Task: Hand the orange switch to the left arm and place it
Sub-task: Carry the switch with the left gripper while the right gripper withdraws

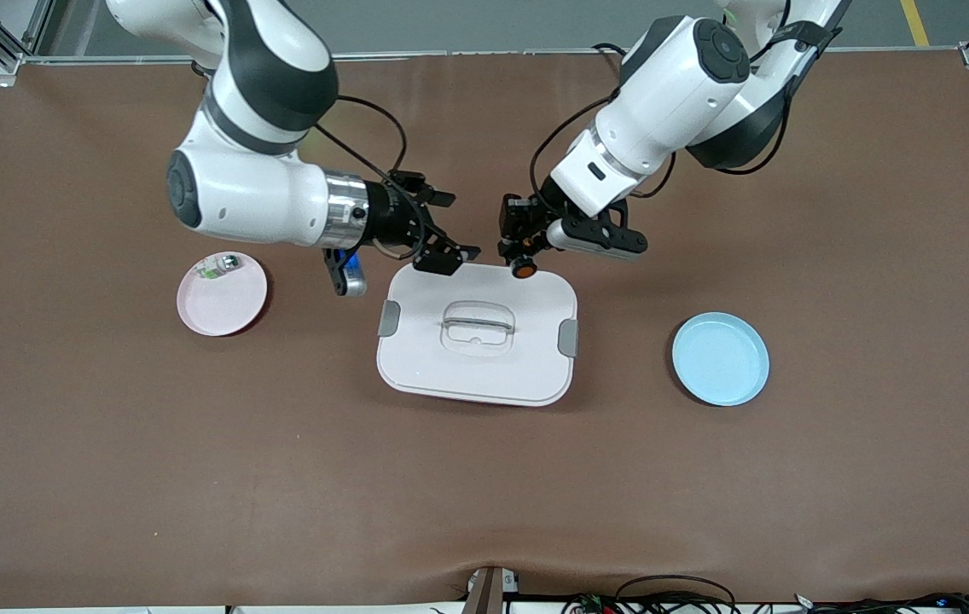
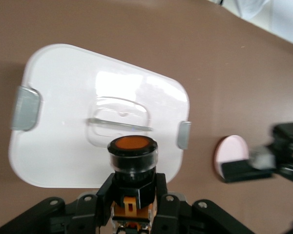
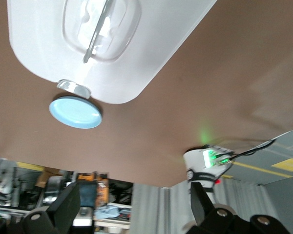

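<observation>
The orange switch (image 1: 523, 267), black with a round orange face, is gripped in my left gripper (image 1: 520, 249) above the edge of the white box (image 1: 478, 358) that lies farther from the front camera. In the left wrist view the switch (image 2: 133, 155) sits between the shut fingers of my left gripper (image 2: 133, 189), over the box (image 2: 68, 122). My right gripper (image 1: 449, 228) is open and empty, close beside the switch, over the box's corner toward the right arm's end. In the right wrist view my right gripper (image 3: 136, 209) holds nothing, with the box (image 3: 151, 53) in sight.
A pink plate (image 1: 224, 298) with a small clear-whitish part (image 1: 216, 267) lies toward the right arm's end. A blue plate (image 1: 721, 358) lies toward the left arm's end; it also shows in the right wrist view (image 3: 75, 112). Brown table mat all around.
</observation>
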Motion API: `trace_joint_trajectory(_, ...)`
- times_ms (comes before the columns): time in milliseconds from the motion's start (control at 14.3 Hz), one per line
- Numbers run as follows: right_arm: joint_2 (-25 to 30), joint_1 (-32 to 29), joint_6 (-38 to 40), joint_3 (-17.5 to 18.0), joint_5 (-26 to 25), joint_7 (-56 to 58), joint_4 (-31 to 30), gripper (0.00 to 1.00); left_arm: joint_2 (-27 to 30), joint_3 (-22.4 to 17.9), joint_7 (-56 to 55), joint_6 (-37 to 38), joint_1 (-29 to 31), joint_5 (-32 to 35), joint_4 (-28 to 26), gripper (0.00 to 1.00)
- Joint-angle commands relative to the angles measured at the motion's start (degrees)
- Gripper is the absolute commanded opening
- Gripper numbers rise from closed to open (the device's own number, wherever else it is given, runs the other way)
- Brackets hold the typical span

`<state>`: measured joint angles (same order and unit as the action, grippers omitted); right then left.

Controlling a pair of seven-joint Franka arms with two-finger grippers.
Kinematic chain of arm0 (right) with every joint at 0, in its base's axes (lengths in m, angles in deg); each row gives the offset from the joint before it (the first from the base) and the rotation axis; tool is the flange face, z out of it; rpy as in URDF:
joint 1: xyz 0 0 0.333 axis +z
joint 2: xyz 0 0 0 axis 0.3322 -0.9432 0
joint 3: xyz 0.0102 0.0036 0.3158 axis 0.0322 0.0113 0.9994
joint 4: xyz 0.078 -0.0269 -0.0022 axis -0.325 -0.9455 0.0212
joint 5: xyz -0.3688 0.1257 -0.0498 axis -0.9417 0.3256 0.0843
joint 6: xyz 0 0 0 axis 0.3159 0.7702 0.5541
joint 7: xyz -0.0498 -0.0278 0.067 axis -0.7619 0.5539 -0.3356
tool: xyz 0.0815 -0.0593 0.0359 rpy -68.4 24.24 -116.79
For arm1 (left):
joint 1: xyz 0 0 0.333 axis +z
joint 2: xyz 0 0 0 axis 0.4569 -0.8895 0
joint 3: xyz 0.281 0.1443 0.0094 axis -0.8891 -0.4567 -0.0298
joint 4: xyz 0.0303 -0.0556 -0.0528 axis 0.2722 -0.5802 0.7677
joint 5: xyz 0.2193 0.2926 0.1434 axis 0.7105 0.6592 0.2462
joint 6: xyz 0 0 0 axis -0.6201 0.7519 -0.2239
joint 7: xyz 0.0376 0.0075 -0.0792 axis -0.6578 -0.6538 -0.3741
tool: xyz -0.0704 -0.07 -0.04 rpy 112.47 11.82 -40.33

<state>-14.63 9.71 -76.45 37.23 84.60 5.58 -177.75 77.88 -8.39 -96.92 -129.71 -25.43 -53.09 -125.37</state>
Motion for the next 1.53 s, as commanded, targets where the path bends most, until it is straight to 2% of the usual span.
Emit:
trace_joint_trajectory(0, 2.25, -3.18, 6.53, 0.45, -6.23, 6.44, -0.17, 1.0, 0.3, -0.3, 0.07, 6.22, 1.66, 5.96, 2.16, 0.0)
trace_joint_trajectory(279, 4.36, -6.43, 12.6, 0.45, -13.1, 15.94, -1.49, 1.0, 0.21, -0.3, 0.77, 13.17, 5.44, 13.35, 3.49, 0.0)
trace_joint_trajectory(488, 7.44, -6.43, 12.79, 0.45, -21.36, 23.49, -5.26, 1.0, 0.13, -0.21, 6.46, 18.79, 9.3, 17.04, 3.49, 0.0)
trace_joint_trajectory(698, 10.07, -9.06, 12.79, 0.36, -26.46, 33.07, -9.04, 1.0, 0.13, -0.3, 13.06, 23.98, 12.82, 17.58, 3.4, 0.0)
trace_joint_trajectory(907, 11.13, -12.57, 12.79, 0.36, -30.16, 41.94, -11.16, 1.0, -0.14, -0.3, 18.07, 28.56, 13.62, 23.81, 3.13, 0.0)
trace_joint_trajectory(1116, 12.1, -16.26, 12.7, 0.36, -37.71, 52.05, -12.48, 1.0, -0.31, -0.3, 25.79, 29.19, 16.16, 25.05, 2.43, 0.0)
trace_joint_trajectory(1465, 11.75, -24.0, 12.09, 0.36, -42.73, 67.09, -12.57, 1.0, -1.02, -0.3, 38.72, 29.98, 20.82, 25.05, 1.03, 0.0)
